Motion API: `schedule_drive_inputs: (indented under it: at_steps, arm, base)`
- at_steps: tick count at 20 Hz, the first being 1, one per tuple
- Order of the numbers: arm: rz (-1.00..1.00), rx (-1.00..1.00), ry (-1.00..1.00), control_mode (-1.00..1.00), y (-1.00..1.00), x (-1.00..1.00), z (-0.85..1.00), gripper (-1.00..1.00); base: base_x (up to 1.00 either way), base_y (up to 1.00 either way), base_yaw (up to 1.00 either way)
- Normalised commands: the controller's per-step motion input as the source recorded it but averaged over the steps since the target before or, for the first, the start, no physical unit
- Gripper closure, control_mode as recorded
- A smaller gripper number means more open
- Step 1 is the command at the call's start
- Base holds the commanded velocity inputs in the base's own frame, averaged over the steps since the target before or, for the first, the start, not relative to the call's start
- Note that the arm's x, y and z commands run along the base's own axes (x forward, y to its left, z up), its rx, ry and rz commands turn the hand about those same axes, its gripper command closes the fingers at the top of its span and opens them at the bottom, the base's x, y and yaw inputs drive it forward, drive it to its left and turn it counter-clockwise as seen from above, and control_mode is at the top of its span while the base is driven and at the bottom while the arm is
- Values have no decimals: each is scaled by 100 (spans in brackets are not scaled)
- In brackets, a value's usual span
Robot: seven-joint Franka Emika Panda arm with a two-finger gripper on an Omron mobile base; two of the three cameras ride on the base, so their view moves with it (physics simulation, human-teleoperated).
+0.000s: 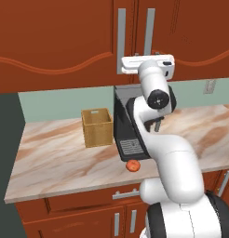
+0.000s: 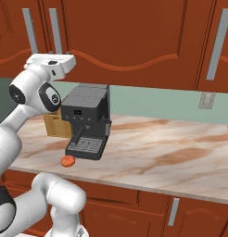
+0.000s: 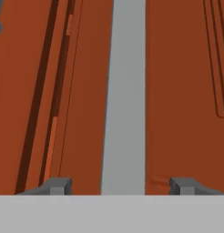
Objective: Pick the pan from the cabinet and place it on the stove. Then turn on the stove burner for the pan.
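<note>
while jaws straddle handle [image 3: 124,98] – cabinet [image 1: 56,42] shut | coffee machine [image 2: 86,121] below

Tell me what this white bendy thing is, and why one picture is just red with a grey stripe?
It is a robot arm in a pretend kitchen. Two pictures come from cameras behind it, left and right. The third comes from a camera on its hand. The gripper faces a cabinet door, and the grey stripe is the door's handle, seen between its two open fingers. It holds nothing yet. On the counter stand a coffee machine and a wooden box, and a small orange thing lies there.
</note>
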Motion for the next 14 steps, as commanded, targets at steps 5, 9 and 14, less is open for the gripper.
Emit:
schedule_drive_inputs:
  at_steps: [5,9,14]
  arm:
    - [0,0,0,-100,11,25,0,100]
    - [1,0,0,-100,2,27,0,100]
    - [0,0,3,-100,0,4,0,100]
  base:
    - [0,0,0]
    - [0,0,0]
    - [0,0,0]
